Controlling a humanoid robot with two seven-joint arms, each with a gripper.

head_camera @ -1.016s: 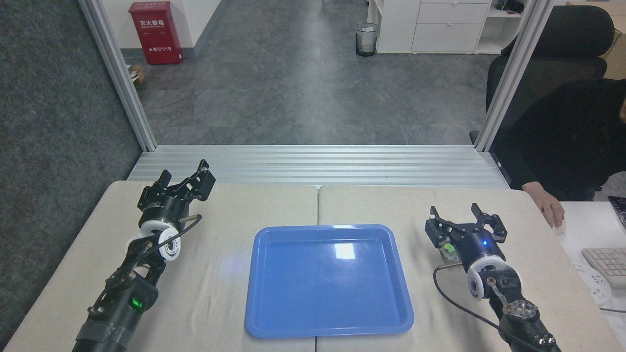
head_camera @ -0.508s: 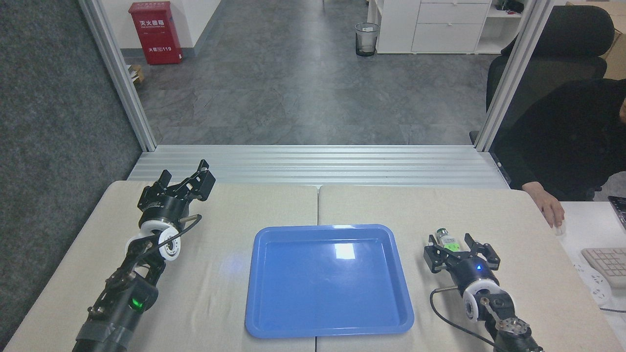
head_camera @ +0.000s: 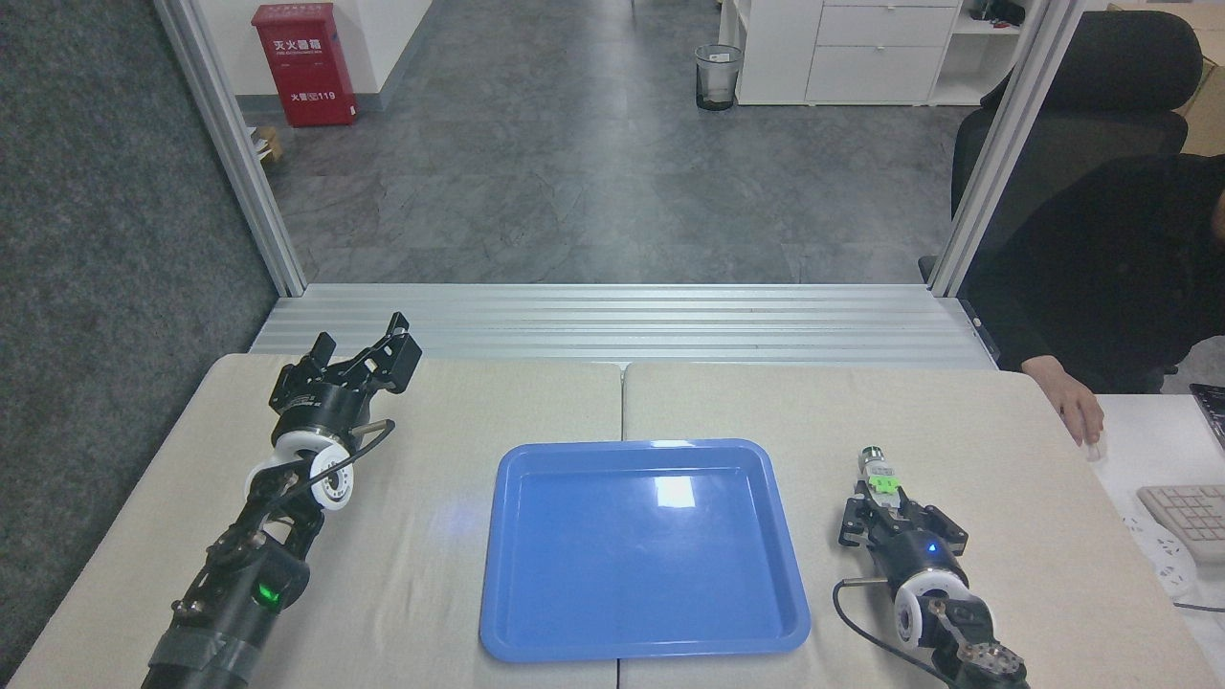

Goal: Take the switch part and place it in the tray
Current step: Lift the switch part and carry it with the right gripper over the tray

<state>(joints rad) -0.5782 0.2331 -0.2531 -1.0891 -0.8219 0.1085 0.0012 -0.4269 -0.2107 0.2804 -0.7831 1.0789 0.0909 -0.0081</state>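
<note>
The beige table carries the glossy blue tray, bare inside. Right of it, the right gripper pinches the switch part: pale grey block, green top, silvery round end pointing away. The left gripper hovers spread. Beyond lie grey flooring and a red cabinet.

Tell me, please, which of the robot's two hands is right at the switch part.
The right hand, on the tray's right side: the switch part sits at its fingertips. The left hand is far across the table, with nothing near it.
</note>
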